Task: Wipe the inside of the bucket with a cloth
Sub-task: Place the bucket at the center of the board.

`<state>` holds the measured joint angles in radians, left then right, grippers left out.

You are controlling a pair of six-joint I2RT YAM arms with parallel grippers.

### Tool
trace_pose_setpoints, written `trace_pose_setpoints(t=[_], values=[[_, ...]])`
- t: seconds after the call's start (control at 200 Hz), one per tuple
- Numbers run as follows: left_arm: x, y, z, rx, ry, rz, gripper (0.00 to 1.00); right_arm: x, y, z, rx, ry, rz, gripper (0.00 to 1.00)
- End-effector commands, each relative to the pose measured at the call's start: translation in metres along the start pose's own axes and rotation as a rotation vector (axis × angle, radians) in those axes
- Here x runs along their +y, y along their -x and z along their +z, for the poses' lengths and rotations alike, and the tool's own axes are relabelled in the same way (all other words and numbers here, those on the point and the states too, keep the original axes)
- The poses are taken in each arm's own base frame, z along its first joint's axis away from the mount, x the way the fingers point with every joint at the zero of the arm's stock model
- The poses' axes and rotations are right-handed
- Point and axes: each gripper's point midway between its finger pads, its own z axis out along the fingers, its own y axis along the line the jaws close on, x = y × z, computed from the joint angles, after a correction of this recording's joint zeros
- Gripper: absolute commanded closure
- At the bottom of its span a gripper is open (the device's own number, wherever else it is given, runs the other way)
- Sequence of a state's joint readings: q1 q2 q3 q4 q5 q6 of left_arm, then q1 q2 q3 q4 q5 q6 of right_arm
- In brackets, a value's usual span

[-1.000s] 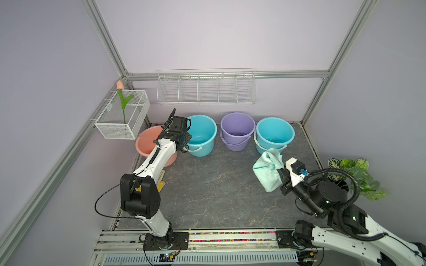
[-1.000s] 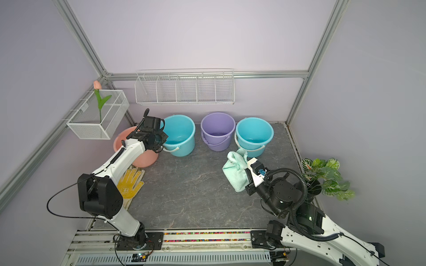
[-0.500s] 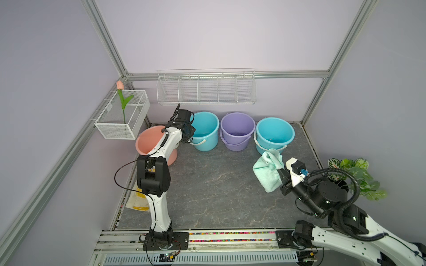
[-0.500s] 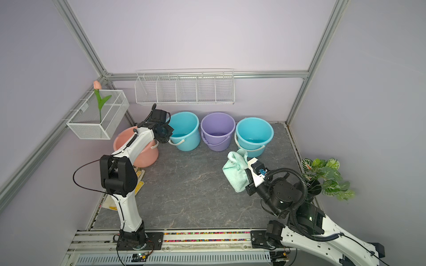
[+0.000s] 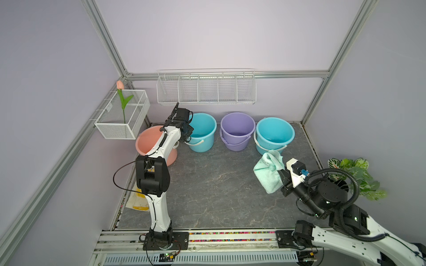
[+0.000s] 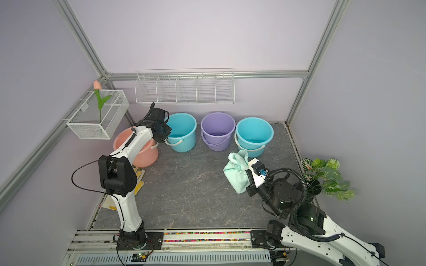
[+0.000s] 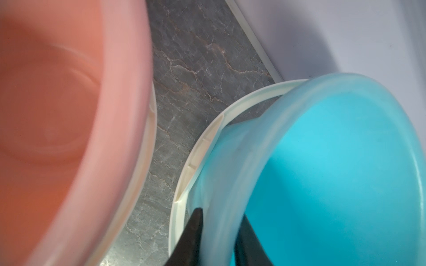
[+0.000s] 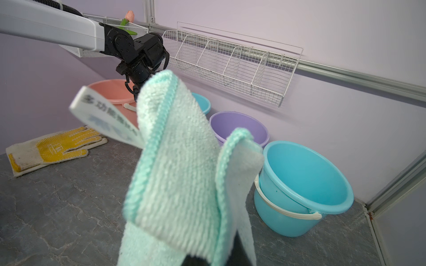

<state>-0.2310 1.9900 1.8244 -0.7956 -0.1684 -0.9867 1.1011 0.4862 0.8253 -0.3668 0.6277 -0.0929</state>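
Cloth (image 5: 268,171), mint green, hangs bunched from the right gripper (image 5: 281,177), whose jaws are closed on it. It is off the floor (image 5: 219,188), just in front of the stacked teal pair (image 5: 274,135) at the right end of the row. In the right wrist view the cloth fills the middle, and a white label (image 8: 103,117) sticks out from it. The left gripper (image 7: 221,215) is at the teal bucket (image 5: 204,135) beside the pink bucket (image 5: 147,140). Its black fingers (image 7: 193,232) straddle the rim, one outside and one inside; whether they pinch the rim or stand just off it I cannot tell. A purple bucket (image 5: 237,129) stands between the teal ones. A glove (image 8: 53,147) lies flat on the floor near the pink bucket
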Motion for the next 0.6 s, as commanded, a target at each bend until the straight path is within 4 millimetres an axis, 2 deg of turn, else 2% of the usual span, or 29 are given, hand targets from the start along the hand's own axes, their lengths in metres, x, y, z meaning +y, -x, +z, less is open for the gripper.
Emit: trace_pose_setpoints(t=[0.0,0.155,0.275,0.51,0.525,0.595], values=[[-0.005,0.019,-0.019,-0.058,-0.009,-0.008,0.67,-0.007,0.013,-0.007,-0.037,-0.006,0.051,0.93],[-0.009,0.023,-0.03,-0.072,-0.03,-0.006,0.55,-0.007,0.013,-0.008,-0.032,-0.005,0.057,0.93],[-0.014,0.03,-0.048,-0.093,-0.059,-0.01,0.46,-0.007,0.015,-0.009,-0.033,-0.003,0.062,0.93],[-0.017,0.042,-0.097,-0.146,-0.134,-0.027,0.44,-0.006,0.013,-0.007,-0.018,-0.006,0.048,0.93],[-0.017,0.042,-0.101,-0.15,-0.142,-0.029,0.43,-0.01,0.023,-0.01,-0.038,-0.007,0.06,0.93],[-0.019,0.043,-0.115,-0.159,-0.187,-0.031,0.43,-0.011,0.026,-0.01,-0.036,-0.012,0.055,0.93]])
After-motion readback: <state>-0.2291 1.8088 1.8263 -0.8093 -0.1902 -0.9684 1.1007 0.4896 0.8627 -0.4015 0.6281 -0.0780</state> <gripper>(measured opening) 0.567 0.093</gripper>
